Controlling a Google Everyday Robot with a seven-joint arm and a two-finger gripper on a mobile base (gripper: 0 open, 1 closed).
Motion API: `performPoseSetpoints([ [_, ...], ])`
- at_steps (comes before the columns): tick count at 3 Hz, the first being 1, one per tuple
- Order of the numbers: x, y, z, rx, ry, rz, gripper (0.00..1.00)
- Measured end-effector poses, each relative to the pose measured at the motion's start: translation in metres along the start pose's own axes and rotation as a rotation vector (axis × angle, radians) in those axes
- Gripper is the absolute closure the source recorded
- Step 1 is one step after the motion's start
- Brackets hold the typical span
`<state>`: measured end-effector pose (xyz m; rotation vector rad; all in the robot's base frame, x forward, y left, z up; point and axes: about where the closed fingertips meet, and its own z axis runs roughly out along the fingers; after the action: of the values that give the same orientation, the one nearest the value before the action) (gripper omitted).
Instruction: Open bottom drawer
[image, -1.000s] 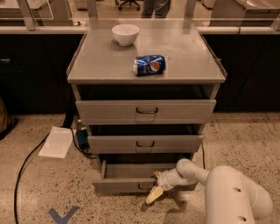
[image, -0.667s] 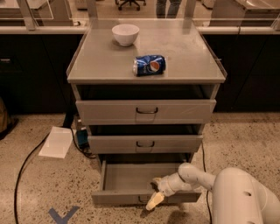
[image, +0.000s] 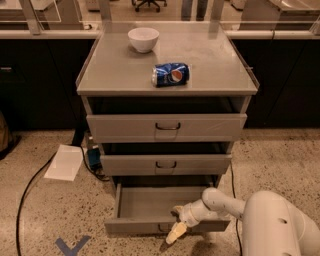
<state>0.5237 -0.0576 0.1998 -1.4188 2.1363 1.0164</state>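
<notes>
Right, I am looking down on the grey metal cabinet (image: 125, 70). The bottom drawer (image: 145, 204), the lowest and shortest-fronted of three, stands pulled out well past the two above it, with its plain grey tray showing. The cream-tipped gripper (image: 176, 222) sits at the drawer's front edge, just right of centre and close to the small dark handle. It is open and not clamped on anything there. The bulky white arm (image: 270, 225) reaches in from the lower right and covers the right end of the drawer front.

The mid-height grey drawer (image: 166, 164) and the tallest-fronted grey drawer (image: 167, 127) each stand out a little. On the desk top a white bowl (image: 143, 39) rests near the back edge, left of centre. A dented blue cola can (image: 171, 74) lies on its side toward the front edge.

On the speckled floor by the left side lie a white paper sheet (image: 64, 162), a black cable (image: 30, 190) and a blue tape mark (image: 72, 246).
</notes>
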Motion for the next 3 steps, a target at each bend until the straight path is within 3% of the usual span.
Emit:
performPoseSetpoints([
  [1, 0.014, 0.031, 0.006, -0.054, 0.023, 0.018, 0.00],
  [3, 0.037, 0.118, -0.013, -0.128, 0.023, 0.132, 0.00],
])
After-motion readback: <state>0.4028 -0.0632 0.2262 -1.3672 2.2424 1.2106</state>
